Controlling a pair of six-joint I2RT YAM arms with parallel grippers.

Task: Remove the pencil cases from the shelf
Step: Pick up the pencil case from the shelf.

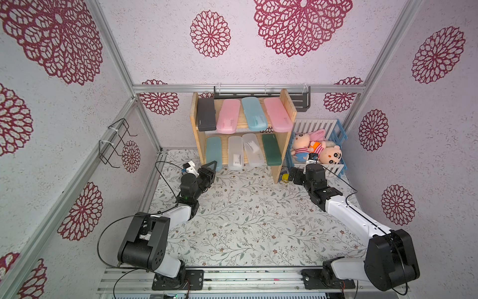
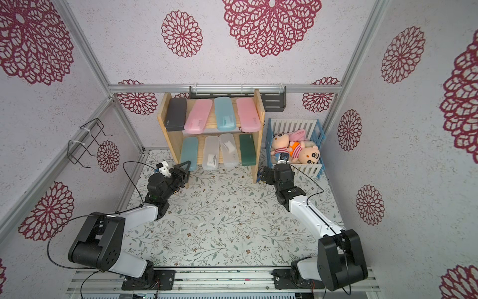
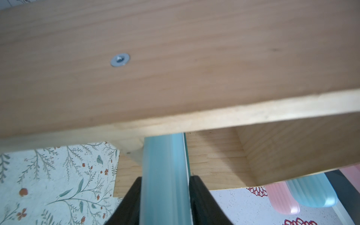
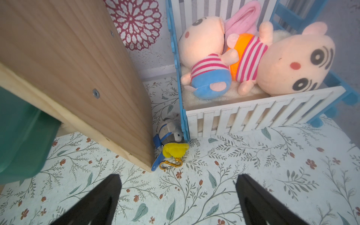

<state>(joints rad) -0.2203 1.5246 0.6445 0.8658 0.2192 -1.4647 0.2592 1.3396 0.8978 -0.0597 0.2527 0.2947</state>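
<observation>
The pine shelf (image 1: 288, 103) stands at the back. Its upper board carries a black (image 1: 206, 115), a pink (image 1: 228, 116), a light blue (image 1: 254, 114) and another pink pencil case (image 1: 278, 114). On the lower board lie a teal (image 1: 214, 151), two frosted clear (image 1: 236, 152) (image 1: 253, 148) and a dark green case (image 1: 271, 150). My left gripper (image 1: 213, 165) reaches the near end of the teal case (image 3: 163, 165), and both black fingers (image 3: 194, 187) press its sides in the left wrist view. My right gripper (image 4: 178, 177) hovers open over the mat by the shelf's right side panel (image 4: 78, 68), holding nothing.
A white-and-blue crib (image 1: 336, 168) with plush toys sits right of the shelf. A small plush keychain (image 4: 171, 144) lies between crib and shelf panel, just ahead of my right gripper. A dark metal rack (image 1: 302, 101) hangs behind the shelf; a wire holder (image 1: 116, 142) hangs on the left wall.
</observation>
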